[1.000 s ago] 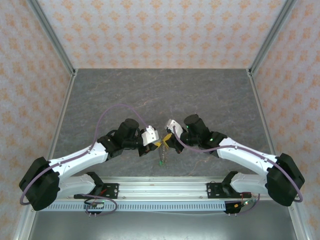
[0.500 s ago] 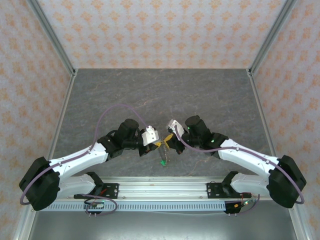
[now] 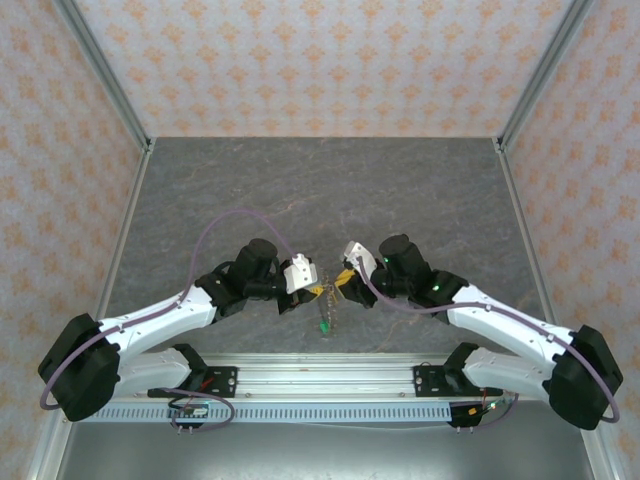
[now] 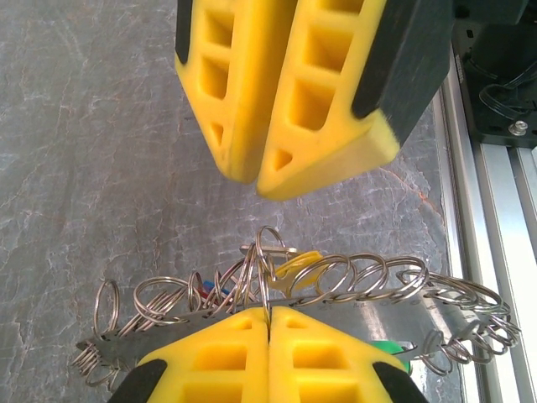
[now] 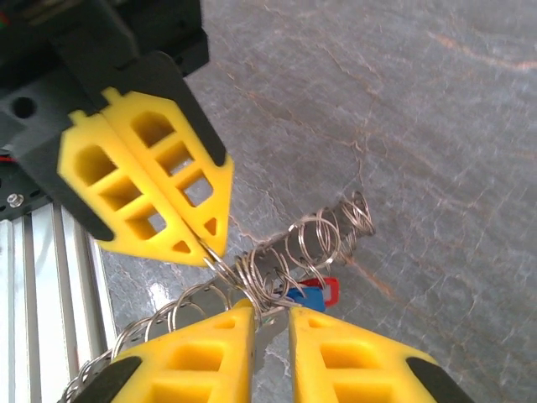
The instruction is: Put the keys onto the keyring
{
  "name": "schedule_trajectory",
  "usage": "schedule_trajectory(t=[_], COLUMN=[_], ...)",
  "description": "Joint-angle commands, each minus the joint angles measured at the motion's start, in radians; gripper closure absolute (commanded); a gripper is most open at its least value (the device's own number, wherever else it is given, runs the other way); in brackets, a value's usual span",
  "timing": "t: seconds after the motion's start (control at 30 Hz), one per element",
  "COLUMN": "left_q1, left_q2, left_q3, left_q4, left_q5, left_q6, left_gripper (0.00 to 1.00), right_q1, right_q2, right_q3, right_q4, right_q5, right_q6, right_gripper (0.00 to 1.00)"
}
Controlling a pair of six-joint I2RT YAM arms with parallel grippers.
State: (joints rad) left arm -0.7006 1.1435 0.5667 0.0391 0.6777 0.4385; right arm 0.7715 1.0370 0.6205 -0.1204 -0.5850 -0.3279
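The keyring [image 4: 361, 281] is a long run of thin wire loops hanging between my two grippers, just above the table. My left gripper [image 4: 268, 312] is shut on one of its loops. My right gripper [image 5: 270, 317] faces it with the jaws slightly apart, and nothing stands in the gap. Blue [image 5: 307, 296] and red [image 5: 330, 290] key heads hang on the loops just beyond my right fingers [image 5: 210, 353]. A yellow key head [image 4: 300, 260] and a green one [image 4: 388, 348] sit among the loops. From above, the green key [image 3: 323, 327] dangles lowest.
The aluminium rail [image 3: 330, 375] at the table's near edge lies right behind the grippers. The dark stone tabletop [image 3: 320, 190] stretches beyond them to the patterned walls.
My right gripper's jaws have parted from shut to a narrow gap, and the right arm has drawn back a little to the right. The left gripper has kept still and shut.
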Motion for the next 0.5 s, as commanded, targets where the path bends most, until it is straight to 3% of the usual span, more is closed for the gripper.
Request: schedule_trajectory(t=[0.0,0.1,0.47], left_q1=[-0.005,-0.005,-0.005], left_q2=[-0.020,-0.027,-0.036], left_q3=[-0.009,-0.016,-0.021], left_q4=[0.069,0.084,0.091], left_q5=[0.038,0.044,0.060], left_q6=[0.022,0.023,0.033], left_gripper=[1.00,1.00,1.00], right_q1=[-0.002,-0.002,-0.001], right_q2=[-0.028,-0.027,0.069], right_q3=[-0.007,-0.005,0.041], right_q4=[-0.011,-0.016,0.024], right_q5=[-0.049,-0.119,-0.146], right_q6=[-0.120,-0.241,-0.301], right_gripper=[0.83,0.84,0.83])
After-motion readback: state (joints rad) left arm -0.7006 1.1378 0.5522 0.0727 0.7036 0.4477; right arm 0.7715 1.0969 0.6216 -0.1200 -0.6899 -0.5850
